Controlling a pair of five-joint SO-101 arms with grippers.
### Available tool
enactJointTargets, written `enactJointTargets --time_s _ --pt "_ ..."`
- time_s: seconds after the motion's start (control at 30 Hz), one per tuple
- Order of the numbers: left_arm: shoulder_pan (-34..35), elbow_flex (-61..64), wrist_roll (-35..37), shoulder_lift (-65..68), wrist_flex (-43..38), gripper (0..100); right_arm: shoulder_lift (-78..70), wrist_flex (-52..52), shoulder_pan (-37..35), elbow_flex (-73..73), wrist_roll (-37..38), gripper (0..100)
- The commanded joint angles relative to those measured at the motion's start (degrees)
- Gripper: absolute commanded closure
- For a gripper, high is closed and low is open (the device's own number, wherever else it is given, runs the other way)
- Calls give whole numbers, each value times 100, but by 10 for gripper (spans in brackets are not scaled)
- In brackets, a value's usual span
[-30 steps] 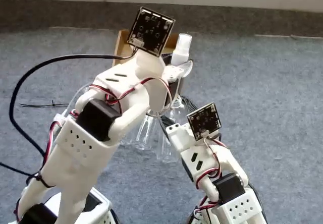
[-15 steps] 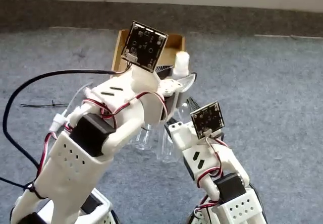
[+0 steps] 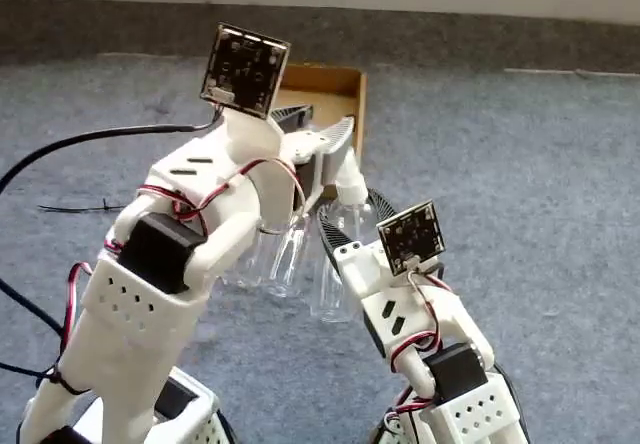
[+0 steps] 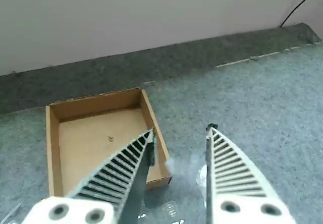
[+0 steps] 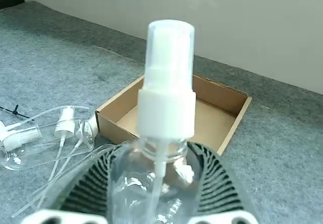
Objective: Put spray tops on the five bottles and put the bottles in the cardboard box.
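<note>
A clear bottle stands upright with a white spray top on its neck, and my right gripper is shut on its shoulders. From above, that spray top pokes up between the right gripper and my left gripper. The left gripper is open with nothing held, hovering above the top and in front of the cardboard box. The box has no bottles in it. More clear bottles stand under the left arm.
Loose spray tops with long tubes and a bottle on its side lie on the grey carpet beside the box. A black cable loops at the left. Open carpet lies to the right.
My left gripper lowered the spray top onto the bottle, let go and swung left, now open. The right gripper kept still on the bottle.
</note>
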State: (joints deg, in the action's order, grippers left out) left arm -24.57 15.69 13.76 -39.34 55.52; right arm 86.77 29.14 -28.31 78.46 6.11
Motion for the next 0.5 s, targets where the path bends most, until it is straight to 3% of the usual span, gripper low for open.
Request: enactJointTargets --time_s 0.0,0.1,0.47 --pt "391 66 0 -136 -325 839 92 -127 75 -92 -53 994" --pt "338 303 -422 -119 -334 839 92 -127 66 -110 -53 994" --pt "-549 611 -448 -145 -325 839 92 -119 75 -92 -53 994"
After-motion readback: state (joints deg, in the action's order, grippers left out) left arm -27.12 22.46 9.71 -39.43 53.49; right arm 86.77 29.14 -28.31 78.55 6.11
